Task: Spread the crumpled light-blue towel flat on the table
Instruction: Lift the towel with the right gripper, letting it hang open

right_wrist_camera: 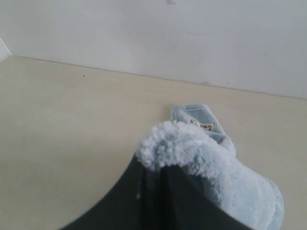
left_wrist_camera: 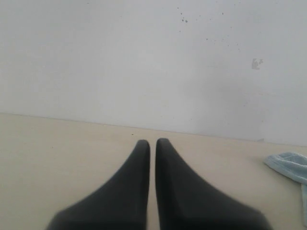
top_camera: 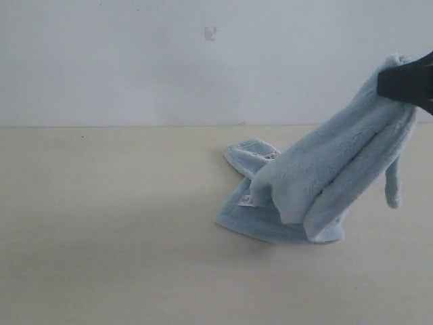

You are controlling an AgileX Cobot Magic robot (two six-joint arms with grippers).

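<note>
R claw (top_camera: 384, 82) pinched shut on towel (top_camera: 325, 179) edge, held high so cloth hangs and can unfold. Lower part sits bunched on counter (top_camera: 101, 237), right of centre. L claw (left_wrist_camera: 152, 146) closed, empty, well apart, prob. free to take another corner.

Left tool (left_wrist_camera: 152, 143) and right tool (right_wrist_camera: 158, 175) are tapered black.
</note>
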